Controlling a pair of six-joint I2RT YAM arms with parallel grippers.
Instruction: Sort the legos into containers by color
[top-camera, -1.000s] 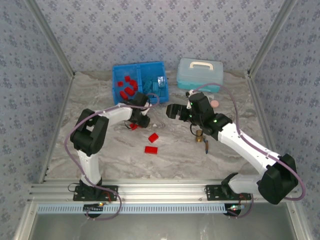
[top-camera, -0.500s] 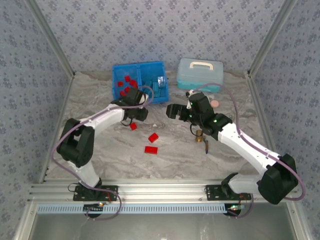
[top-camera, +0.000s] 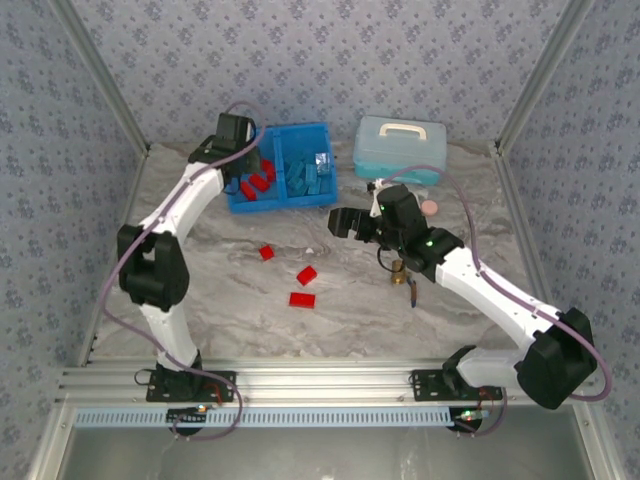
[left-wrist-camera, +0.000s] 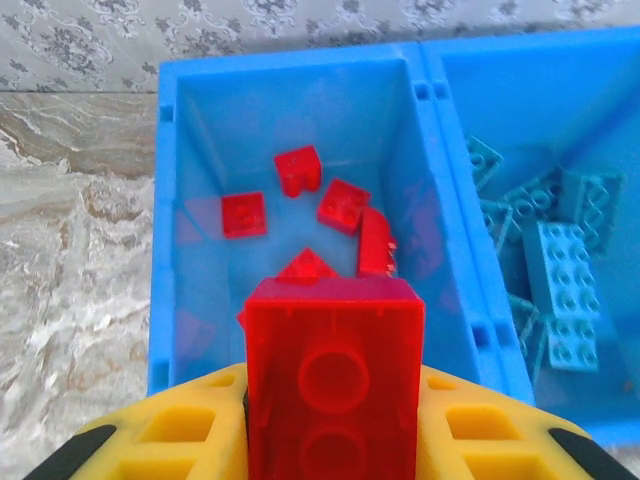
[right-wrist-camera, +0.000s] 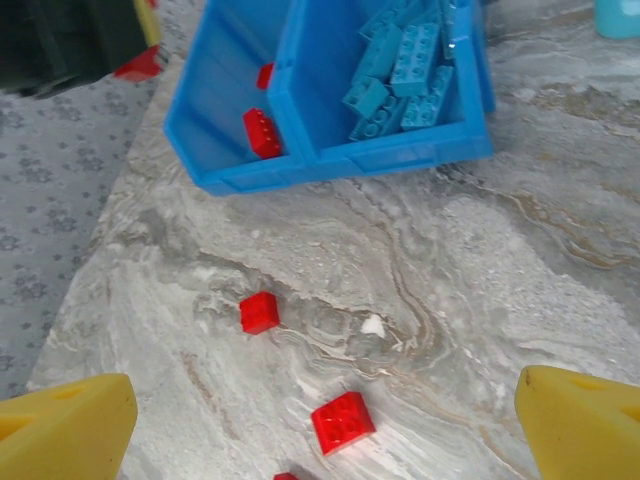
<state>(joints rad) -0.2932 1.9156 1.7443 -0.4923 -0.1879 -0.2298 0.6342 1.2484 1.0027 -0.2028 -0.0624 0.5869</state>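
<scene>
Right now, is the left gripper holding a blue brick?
No, the left gripper is shut on a red brick, held above the tray compartment that has other red bricks in it.

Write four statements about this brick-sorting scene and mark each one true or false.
1. The left gripper holds a red brick above the left compartment of the tray. True.
2. The right gripper is shut on a blue brick. False: it is open and holds nothing.
3. Three loose red bricks lie on the table. True.
4. The blue bricks are in the left compartment. False: they are in the right compartment.
</scene>
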